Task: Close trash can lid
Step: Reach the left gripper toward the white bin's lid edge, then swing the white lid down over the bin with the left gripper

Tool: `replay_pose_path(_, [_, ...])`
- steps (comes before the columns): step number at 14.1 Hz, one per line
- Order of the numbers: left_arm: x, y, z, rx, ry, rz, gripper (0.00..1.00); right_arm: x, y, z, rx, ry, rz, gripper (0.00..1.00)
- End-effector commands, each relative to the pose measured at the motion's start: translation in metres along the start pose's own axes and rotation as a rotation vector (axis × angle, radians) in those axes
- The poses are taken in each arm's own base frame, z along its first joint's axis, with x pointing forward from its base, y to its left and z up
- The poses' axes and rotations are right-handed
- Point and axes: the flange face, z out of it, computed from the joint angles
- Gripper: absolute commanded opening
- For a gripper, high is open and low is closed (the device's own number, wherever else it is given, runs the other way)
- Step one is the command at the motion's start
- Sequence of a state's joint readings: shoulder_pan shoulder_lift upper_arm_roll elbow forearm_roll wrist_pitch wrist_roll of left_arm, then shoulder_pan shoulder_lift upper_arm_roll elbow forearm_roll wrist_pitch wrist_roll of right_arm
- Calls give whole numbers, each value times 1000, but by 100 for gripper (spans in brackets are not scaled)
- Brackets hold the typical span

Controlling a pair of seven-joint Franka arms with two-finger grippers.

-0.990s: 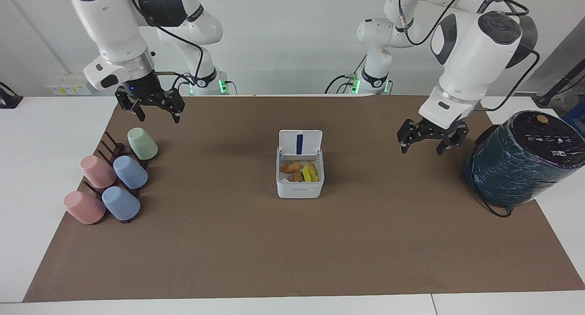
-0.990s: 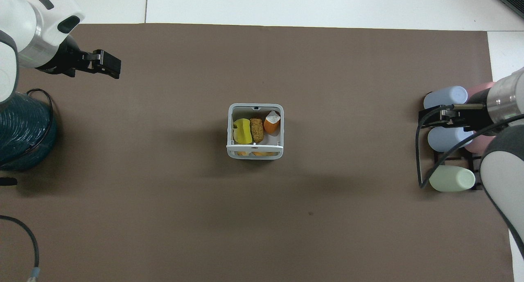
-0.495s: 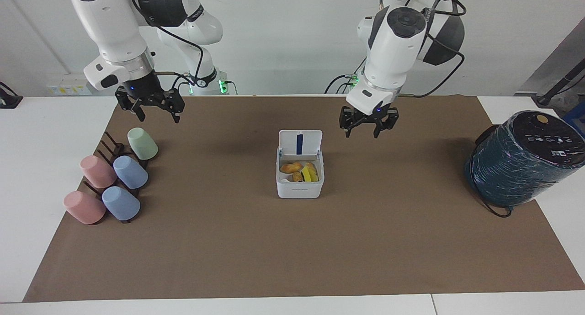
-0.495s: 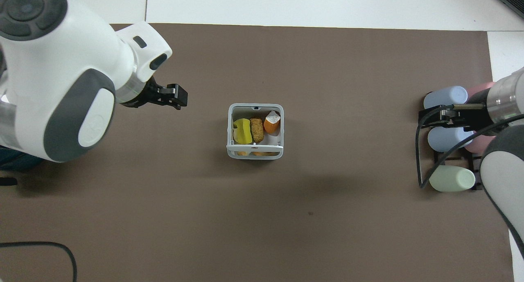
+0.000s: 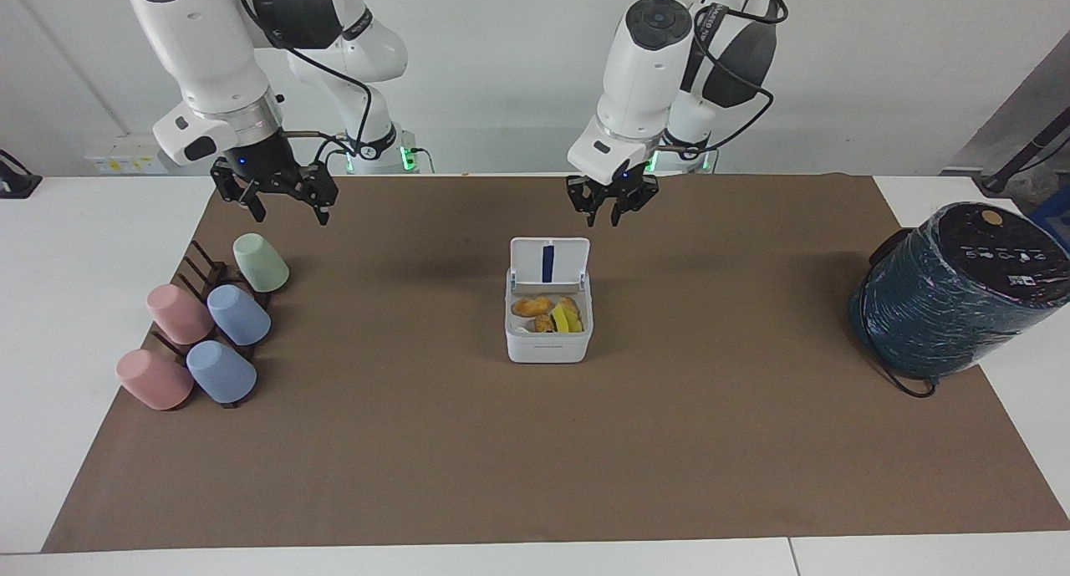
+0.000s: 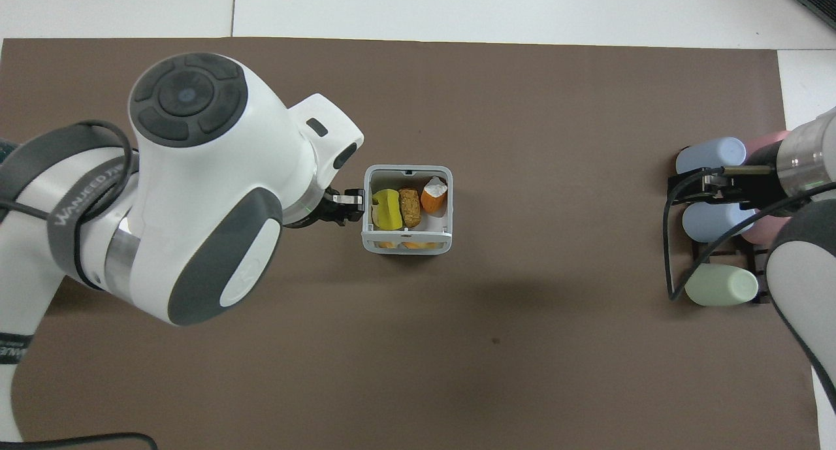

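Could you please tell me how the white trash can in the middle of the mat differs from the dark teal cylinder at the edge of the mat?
The trash can is a small white box with rounded corners; the teal cylinder is much larger, round and dark.

The trash can is open, its lid standing upright and food scraps visible inside; the teal cylinder has a closed black top.

The trash can sits level mid-mat; the teal cylinder stands upright, at the left arm's end.

Neither is touched by a pincer.
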State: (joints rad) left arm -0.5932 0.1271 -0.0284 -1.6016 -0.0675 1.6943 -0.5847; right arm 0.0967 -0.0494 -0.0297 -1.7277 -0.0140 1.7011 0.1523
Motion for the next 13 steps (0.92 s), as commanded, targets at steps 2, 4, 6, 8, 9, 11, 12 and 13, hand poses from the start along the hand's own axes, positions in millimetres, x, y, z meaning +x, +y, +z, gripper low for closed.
replay_pose_path(2, [-36,10,19,-22,18,-15,21,-7,5,-2,19,-6,-12,100])
replay_pose_path(4, [-44,11,32,-40,46,-8,21,-7,5,-2,21,-6,-12,100])
replay_pose_path(6, [-46,10,41,-63,78,-9,21,-7,5,-2,21,-6,-12,100])
replay_pose_path(8, [-44,12,41,-87,101,-14,21,-7,5,-2,19,-6,-12,100])
replay_pose_path(9, [-41,14,40,-110,116,-34,21,-7,5,-2,21,-6,-12,100])
replay_pose_path(11, [-34,18,43,-163,169,-72,21,-7,5,-2,21,-6,-12,100])
replay_pose_path(12, [-29,21,45,-190,201,-83,21,-7,5,-2,21,-6,-12,100])
replay_pose_path(13, [-25,23,49,-220,226,-92,21,-7,5,-2,19,-6,-12,100])
